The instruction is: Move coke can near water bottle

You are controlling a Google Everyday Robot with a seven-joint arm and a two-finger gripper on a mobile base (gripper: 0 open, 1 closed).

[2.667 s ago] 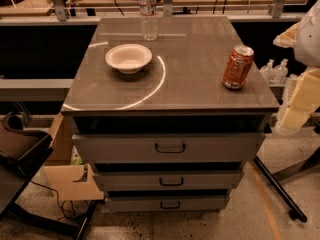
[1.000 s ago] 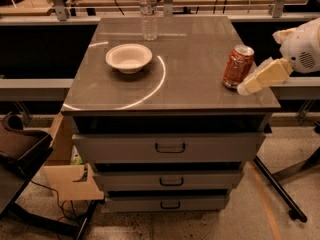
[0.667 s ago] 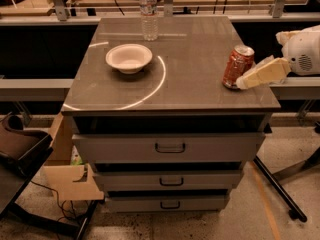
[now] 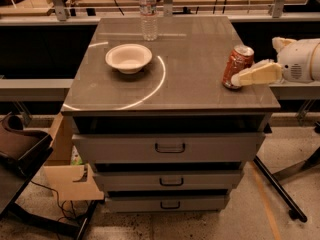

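Observation:
The coke can (image 4: 237,64), red-orange with a silver top, stands upright near the right edge of the grey cabinet top (image 4: 190,44). The water bottle (image 4: 148,13), clear with a white cap, stands at the back of the top, left of centre. My gripper (image 4: 251,75), cream-coloured, reaches in from the right at the can's height. Its tip is in front of the can's lower right side. The white arm body (image 4: 300,60) sits just beyond the top's right edge.
A white bowl (image 4: 128,57) sits on the top between the bottle and the front left. The cabinet has three drawers (image 4: 170,148) below. A cardboard box (image 4: 67,176) and a dark chair (image 4: 17,146) stand at the left. A black stand leg (image 4: 277,189) lies at the right.
My gripper has come down from beside the cabinet's right side and moved left towards the can. The can, bottle and bowl have not moved.

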